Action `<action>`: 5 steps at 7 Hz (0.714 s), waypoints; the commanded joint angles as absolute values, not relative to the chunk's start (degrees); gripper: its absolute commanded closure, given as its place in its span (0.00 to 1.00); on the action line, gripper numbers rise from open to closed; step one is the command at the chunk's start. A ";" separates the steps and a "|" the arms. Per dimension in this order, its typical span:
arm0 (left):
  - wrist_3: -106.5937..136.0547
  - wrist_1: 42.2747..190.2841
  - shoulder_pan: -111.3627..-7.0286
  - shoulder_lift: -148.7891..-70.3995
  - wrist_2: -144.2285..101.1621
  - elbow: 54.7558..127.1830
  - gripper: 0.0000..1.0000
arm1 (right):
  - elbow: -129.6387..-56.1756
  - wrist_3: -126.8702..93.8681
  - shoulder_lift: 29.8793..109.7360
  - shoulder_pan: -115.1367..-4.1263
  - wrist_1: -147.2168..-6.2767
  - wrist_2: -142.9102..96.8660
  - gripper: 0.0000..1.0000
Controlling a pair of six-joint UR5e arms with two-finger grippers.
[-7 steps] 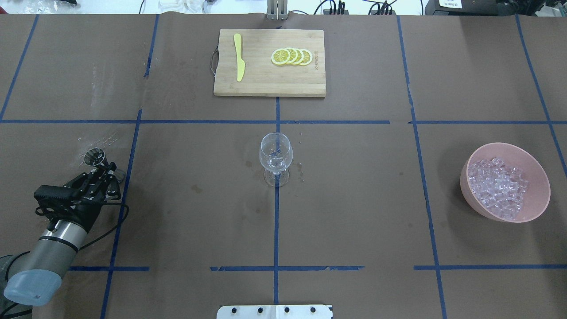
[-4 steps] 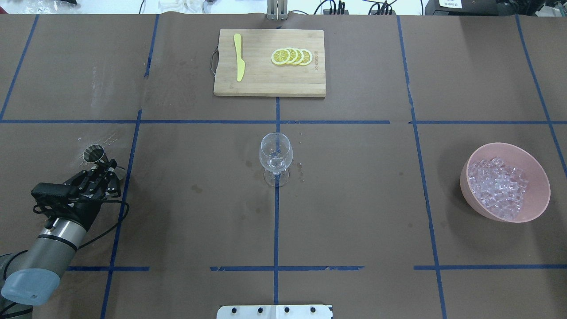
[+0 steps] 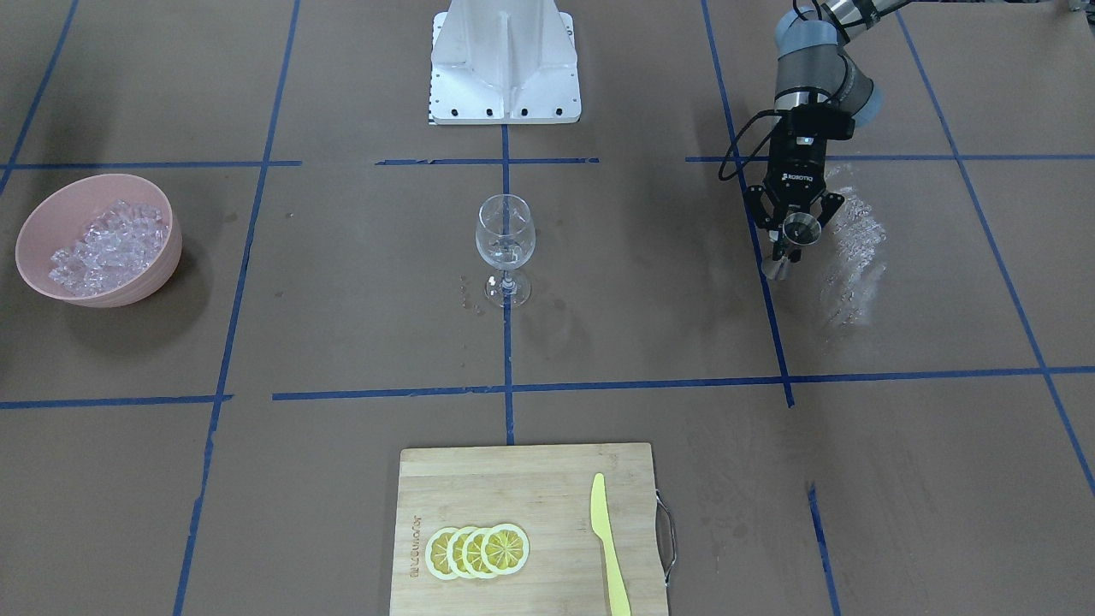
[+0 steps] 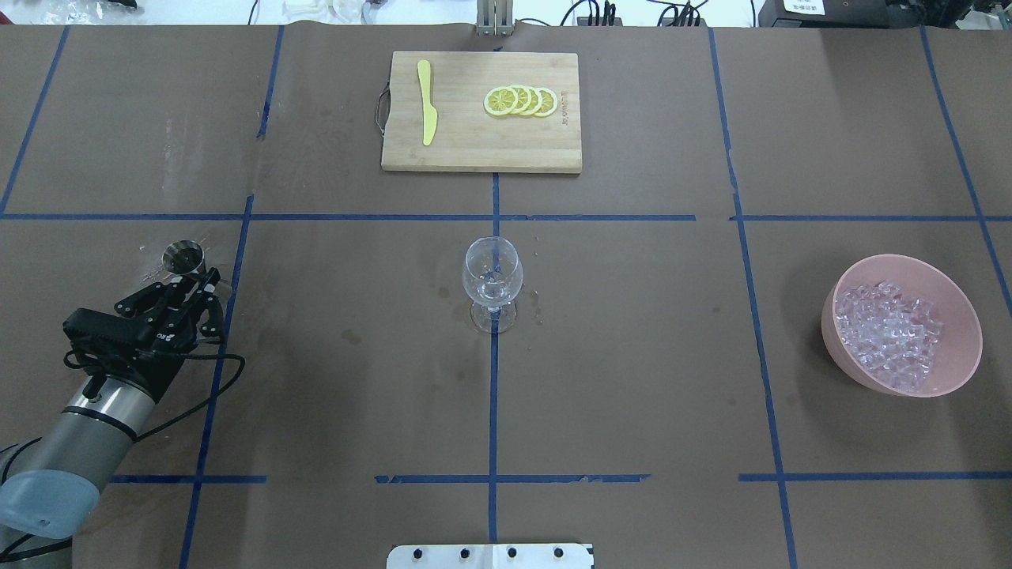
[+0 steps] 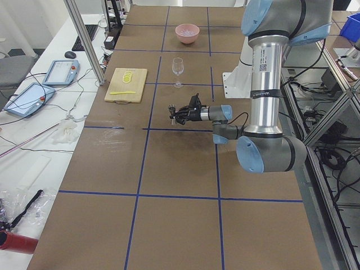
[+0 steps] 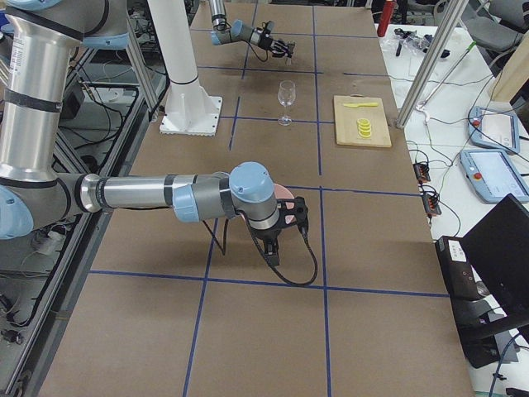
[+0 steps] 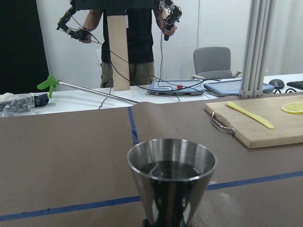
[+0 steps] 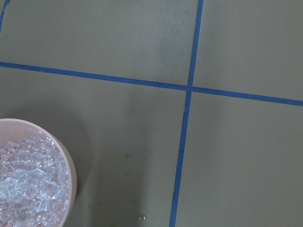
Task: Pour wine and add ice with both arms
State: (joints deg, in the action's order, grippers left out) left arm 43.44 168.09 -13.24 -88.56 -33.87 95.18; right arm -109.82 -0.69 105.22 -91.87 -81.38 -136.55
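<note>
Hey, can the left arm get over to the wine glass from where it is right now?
Probably yes. Only bare table lies between the left gripper, which holds a metal jigger, and the wine glass at the table's middle. The cutting board and ice bowl sit well off that line.

Pink bowl (image 8: 66, 163) lower left; ice (image 8: 26, 182) inside

The bottom edge of the left wrist view cuts off the steel jigger (image 7: 171, 182) below its cup, so the grip on it goes unseen there. The right wrist view catches only a corner of the pink bowl (image 8: 72, 177) and its ice (image 8: 28, 189). From the right end, the right gripper (image 6: 296, 215) covers most of that bowl, and how its jaws stand cannot be told. The front-facing view crops the cutting board (image 3: 513, 479) and yellow knife (image 3: 609, 547). The wine glass (image 4: 491, 273) is empty.
</note>
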 commanded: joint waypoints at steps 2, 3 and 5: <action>31.91 165.17 -18.69 -98.85 -42.83 97.12 1.00 | -109.95 -0.70 105.38 -92.63 -81.39 -136.58 0.00; 27.64 161.75 -20.03 -101.75 -43.59 97.47 1.00 | -110.21 -0.70 105.82 -92.90 -81.39 -136.67 0.00; 15.63 157.60 -19.69 -104.57 -43.33 101.75 1.00 | -110.48 -0.70 106.17 -93.08 -81.39 -136.67 0.00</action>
